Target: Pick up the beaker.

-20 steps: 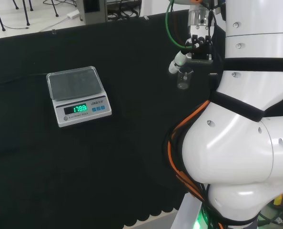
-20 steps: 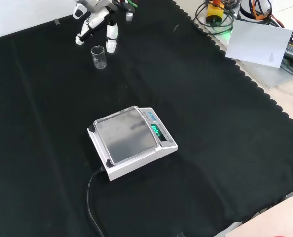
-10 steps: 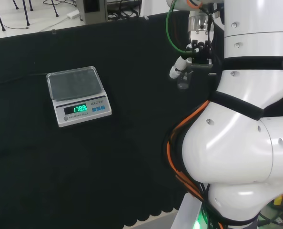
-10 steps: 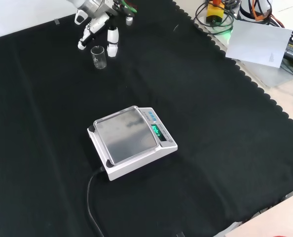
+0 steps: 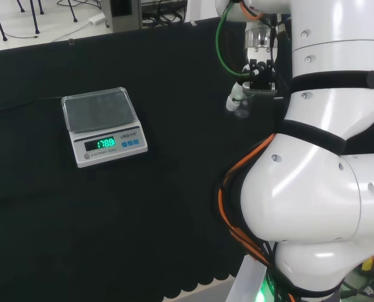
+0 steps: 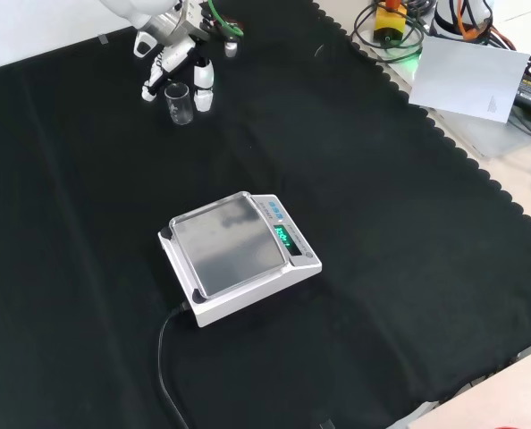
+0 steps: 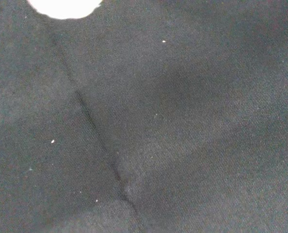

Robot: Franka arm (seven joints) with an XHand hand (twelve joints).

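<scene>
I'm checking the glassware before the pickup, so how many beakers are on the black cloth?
1. The small clear glass beaker stands upright near the front view's top left, just below the robot hand, well beyond the white digital scale. Other clear ware could be hidden behind the arm.

Front view: beaker (image 6: 180, 103) stands upright on cloth (image 6: 382, 223) at top left, hand (image 6: 172, 54) just behind it, fingers (image 6: 203, 77) either side. Scale (image 6: 239, 255) sits mid-cloth, well apart, nearer the camera; its cable (image 6: 165, 357) trails toward the bottom edge.
</scene>
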